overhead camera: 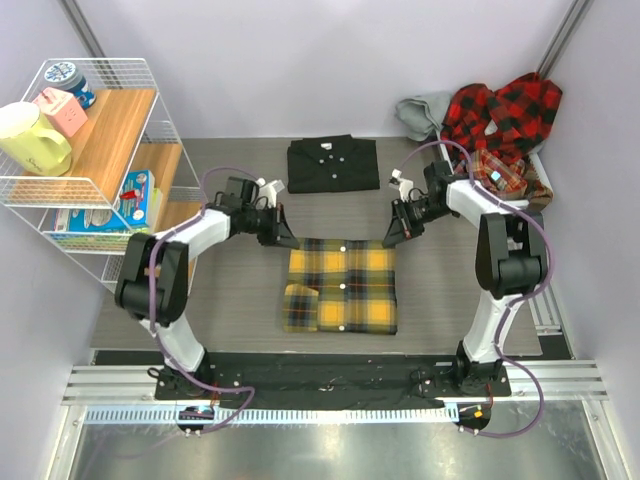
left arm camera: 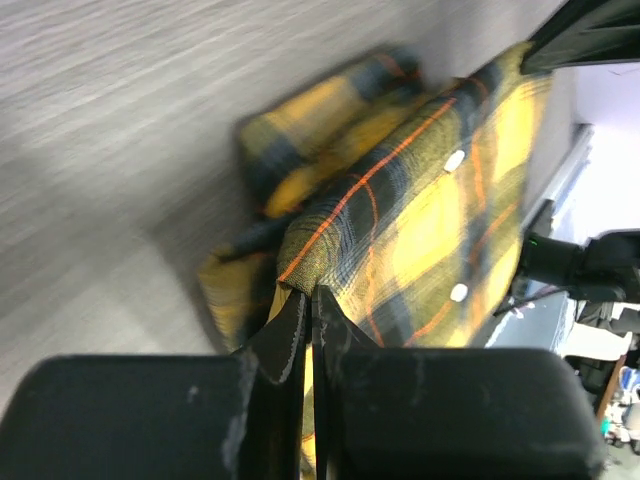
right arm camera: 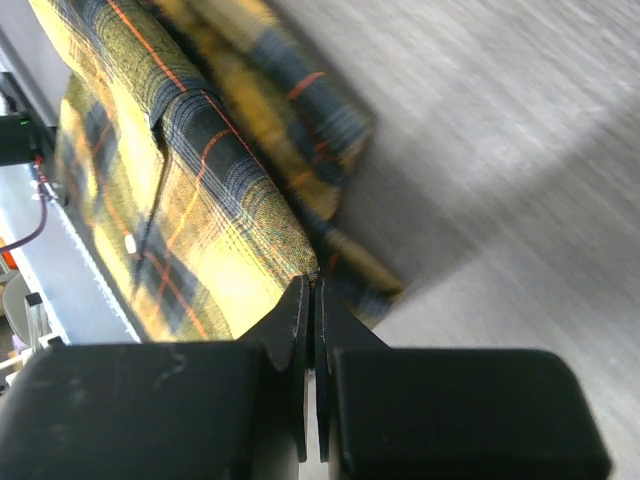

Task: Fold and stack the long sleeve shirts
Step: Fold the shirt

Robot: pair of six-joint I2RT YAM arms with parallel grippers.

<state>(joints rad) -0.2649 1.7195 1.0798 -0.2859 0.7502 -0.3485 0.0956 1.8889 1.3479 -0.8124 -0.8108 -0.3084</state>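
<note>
Yellow plaid shirt [overhead camera: 340, 285] cloth is pinched in both tools. The left gripper [left arm camera: 308, 300] has its jaws closed on the far left corner of the folded bundle. The right gripper [right arm camera: 311, 290] is closed the same way on the far right corner, and each nips only a thin lip of fabric at the very fingertips. In the wrist views the gripped edge stands a little proud of the layers beneath it. From those two holds the shirt hangs as a neat rectangle over the grey table [overhead camera: 230, 170], between the two arms, buttons up, with a cuff folded over at its near left. The flannel looks soft, light and limp, so it should sag between the pinch points and drag rather than move as one stiff piece. Such shallow bites could slip if the arms lift unevenly. A safer hold, I judge, takes every layer at each corner so the fold stays shut. Just beyond lies the black shirt [overhead camera: 333, 164], folded flat, the likely base of the stack. At the far right corner sits a heap of red plaid shirts [overhead camera: 505, 115] beside a grey garment [overhead camera: 425, 108].
</note>
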